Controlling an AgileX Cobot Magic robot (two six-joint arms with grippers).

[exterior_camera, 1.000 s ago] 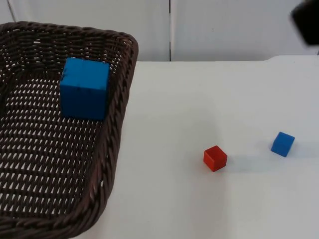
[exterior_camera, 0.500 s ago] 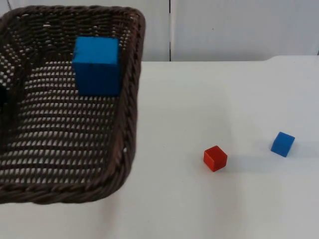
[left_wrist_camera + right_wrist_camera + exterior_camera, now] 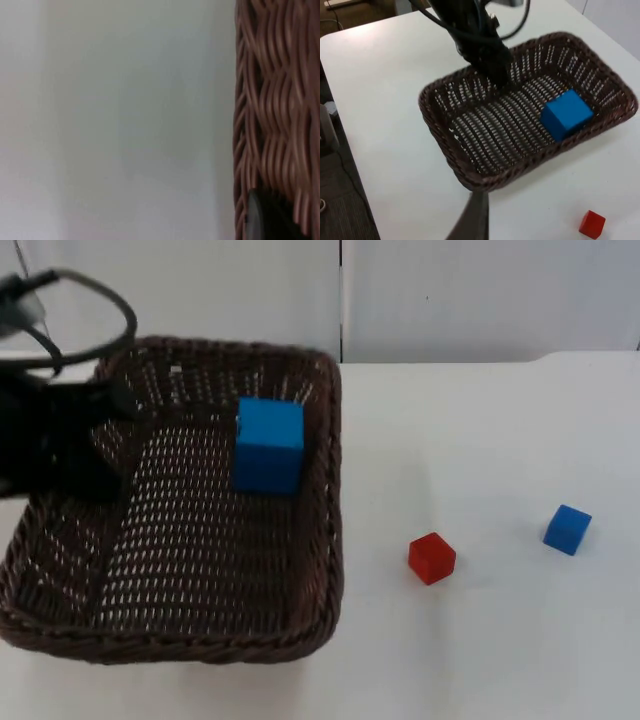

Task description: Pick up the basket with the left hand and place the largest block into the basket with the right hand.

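I see the dark wicker basket [image 3: 485, 150] held above the white table [image 3: 380, 80], with the large blue block [image 3: 566, 119] inside it near one long wall. The left gripper [image 3: 492, 67] reaches over the basket's far rim from a black arm. A small red block [image 3: 592, 223] lies on the table just outside the basket.

This looks like a robot lab or test room, not a home. The white worktop [image 3: 480, 640] is bare and plain, and it ends at a grey partition wall [image 3: 480, 300] made of flat panels with a dark seam between them. What is on or above it is test material: a wicker basket [image 3: 330, 540], a big blue block [image 3: 268, 444] inside it, a small red block [image 3: 431, 558] and a small blue block [image 3: 567, 529]. A black robot arm [image 3: 475, 35] with cables reaches over the worktop.
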